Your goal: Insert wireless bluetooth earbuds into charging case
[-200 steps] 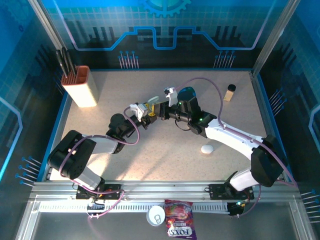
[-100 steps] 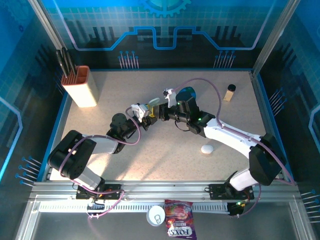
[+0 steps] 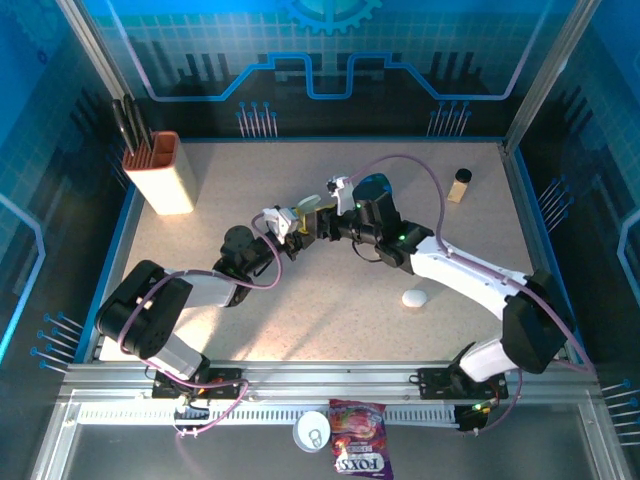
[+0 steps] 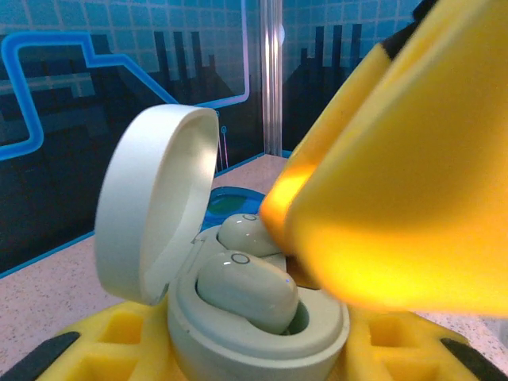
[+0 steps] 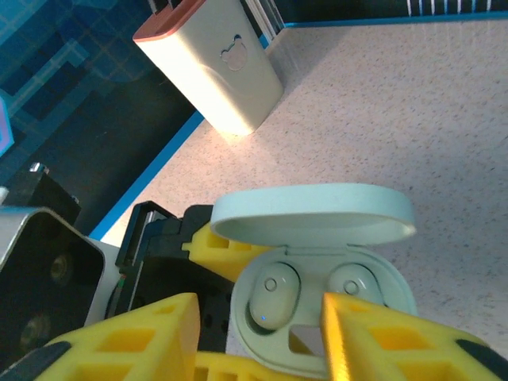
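Note:
My left gripper (image 3: 291, 222) is shut on an open pale teal charging case (image 4: 254, 325), held above the table's middle with its lid (image 4: 151, 206) tipped back. Two pale teal earbuds sit in the wells: the near earbud (image 4: 246, 287) and the far earbud (image 4: 242, 232). In the right wrist view they show as the left earbud (image 5: 272, 297) and the right earbud (image 5: 354, 281), under the lid (image 5: 313, 212). My right gripper (image 3: 322, 222) stands open over the case (image 5: 317, 317). One of its yellow fingers (image 5: 389, 341) points at the right earbud and covers part of it.
A knife block (image 3: 166, 175) stands at the back left, seen also as the knife block (image 5: 210, 67). A white pebble case (image 3: 415, 298) lies right of centre, a small bottle (image 3: 460, 185) at the back right. A snack packet (image 3: 358, 452) and a cup (image 3: 312, 431) lie off the front rail.
My right gripper has shifted a little to the left, closer over the open case. The left arm and the case have stayed where they were.

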